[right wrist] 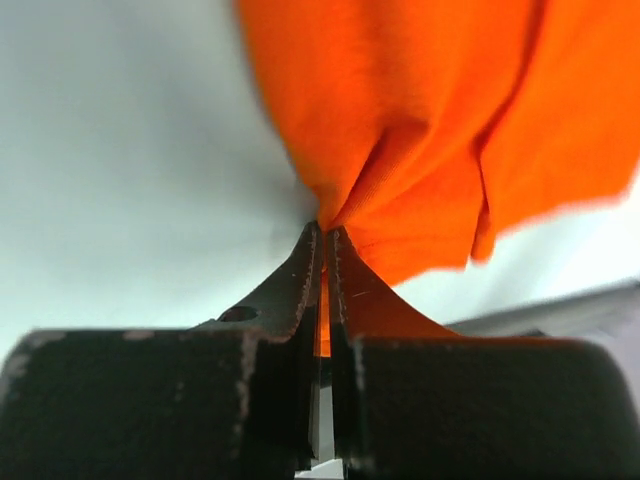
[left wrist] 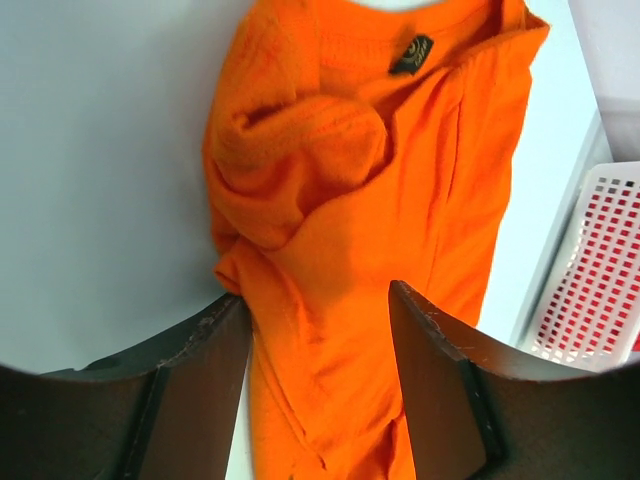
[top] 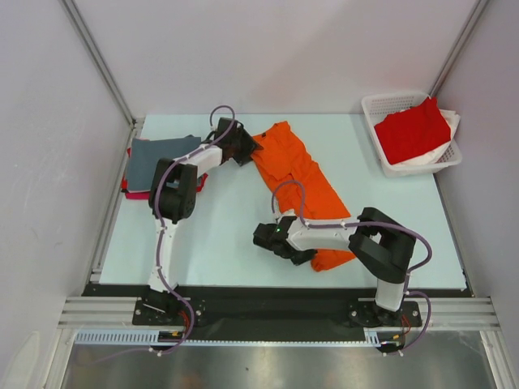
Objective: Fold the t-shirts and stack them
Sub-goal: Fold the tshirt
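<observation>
The bright orange t-shirt lies rumpled in a diagonal strip across the table. My left gripper is at its far left end; in the left wrist view it is open, its jaws standing either side of the orange cloth. My right gripper is shut on the shirt's near end, and orange cloth is pinched between its tips. A folded slate grey shirt tops a stack at the far left, with a magenta edge showing below. A red shirt lies in the basket.
The white lattice basket stands at the far right corner and also shows in the left wrist view. White walls and metal rails close in the table on three sides. The black front rail runs between the arm bases.
</observation>
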Controlling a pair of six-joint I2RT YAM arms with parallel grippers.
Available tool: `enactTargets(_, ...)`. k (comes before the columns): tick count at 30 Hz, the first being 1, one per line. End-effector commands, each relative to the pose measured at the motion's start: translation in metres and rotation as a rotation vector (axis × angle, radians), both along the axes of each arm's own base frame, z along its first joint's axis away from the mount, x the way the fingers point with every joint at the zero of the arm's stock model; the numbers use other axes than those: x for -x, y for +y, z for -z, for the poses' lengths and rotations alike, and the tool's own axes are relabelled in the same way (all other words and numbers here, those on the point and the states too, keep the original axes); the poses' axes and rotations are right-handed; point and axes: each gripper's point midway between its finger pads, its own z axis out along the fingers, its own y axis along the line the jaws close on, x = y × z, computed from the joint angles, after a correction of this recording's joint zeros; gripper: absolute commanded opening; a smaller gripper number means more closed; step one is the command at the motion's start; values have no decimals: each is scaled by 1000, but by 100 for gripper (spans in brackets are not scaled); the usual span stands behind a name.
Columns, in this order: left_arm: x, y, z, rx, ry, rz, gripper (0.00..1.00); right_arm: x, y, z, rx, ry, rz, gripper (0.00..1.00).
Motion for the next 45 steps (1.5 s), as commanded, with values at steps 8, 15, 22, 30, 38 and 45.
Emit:
enactTargets(8, -53, 23, 13, -45, -62, 49, 63, 1, 199, -57, -732, 145, -186, 22)
enactTargets(15, -88, 1, -3, 36, -182, 102, 62, -25, 188, -98, -921, 162, -165, 65)
enactTargets(22, -97, -29, -10, 159, -244, 103, 62, -125, 114, -138, -1149, -11, 8, 63)
enactTargets(30, -111, -43, -22, 200, -306, 61, 63, -214, 25, -114, -1191, -146, 235, 59)
enactTargets(38, -121, -29, -27, 152, -332, 19, 70, -205, -5, -79, -1157, -132, 313, 62)
enactTargets(45, -87, 43, -36, -152, -230, -33, 81, -158, -28, -69, -1074, -105, 371, 63)
